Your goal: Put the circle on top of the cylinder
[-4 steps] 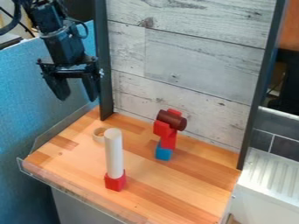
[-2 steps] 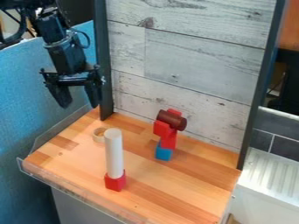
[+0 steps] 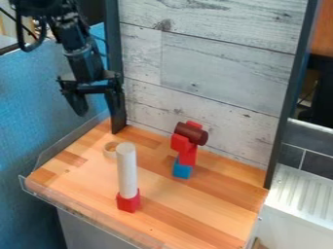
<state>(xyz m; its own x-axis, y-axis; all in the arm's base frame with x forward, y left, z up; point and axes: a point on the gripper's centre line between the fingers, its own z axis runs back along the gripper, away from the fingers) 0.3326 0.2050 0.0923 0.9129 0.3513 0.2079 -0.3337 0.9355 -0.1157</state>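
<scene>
Blk robot arm [image 3: 83, 56] slanted down from top edge in upper L of frame; gripper [image 3: 100, 115] hung at its end, 2 fingers apart, tips pointing down.

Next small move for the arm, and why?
Probably bring the open gripper down over the circle, keeping clear of the cylinder. The gripper is empty and hangs above the board, its fingers spread. The circle lies on the wood right by the cylinder, which stands upright on a red block with nothing on top.
</scene>
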